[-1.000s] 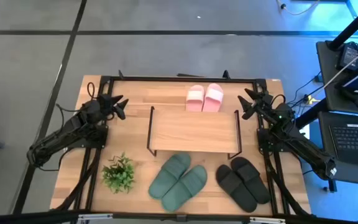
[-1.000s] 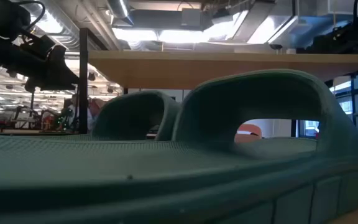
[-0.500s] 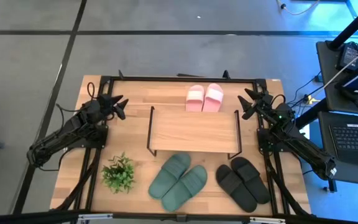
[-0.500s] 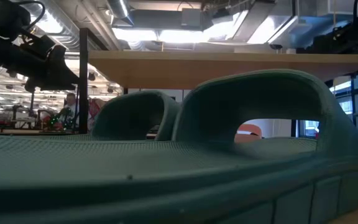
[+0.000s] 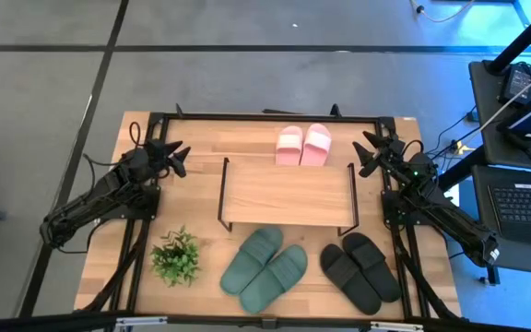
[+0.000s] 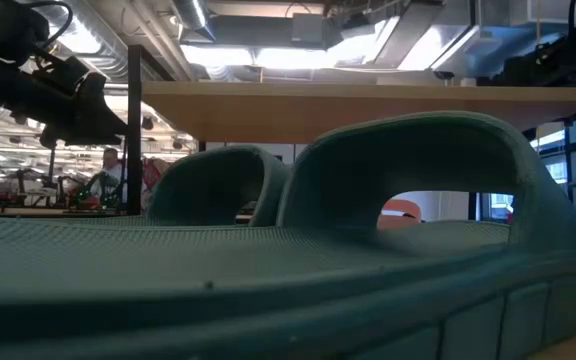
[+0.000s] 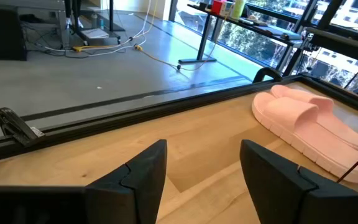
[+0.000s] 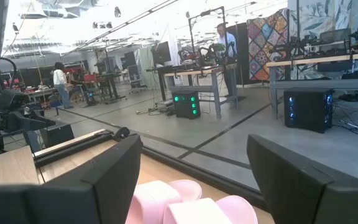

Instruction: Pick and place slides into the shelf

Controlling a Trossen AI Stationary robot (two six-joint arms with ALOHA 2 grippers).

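At nine o'clock on the wooden tabletop [image 5: 192,148]: left gripper [image 5: 177,159], fingers spread, holding and touching nothing, raised beside the far-left corner.
Seven o'clock: small potted plant [image 5: 176,255], not a task item.
Centre: shelf [image 5: 287,194], light top board on a thin black frame, long axis running left to right, nothing on its top board; the space under the board is hidden from above.
Six o'clock: green slides [image 5: 265,267], pair touching, long axes slanted, just in front of the shelf.
Twelve o'clock: pink slides [image 5: 303,145], side by side behind the shelf, long axes front to back, roughly between the two grippers; they lie ahead of each wrist camera.
Five o'clock: black slides [image 5: 359,269], slanted, nearest the right arm.
Three o'clock: right gripper [image 5: 371,155], fingers spread wide, empty.
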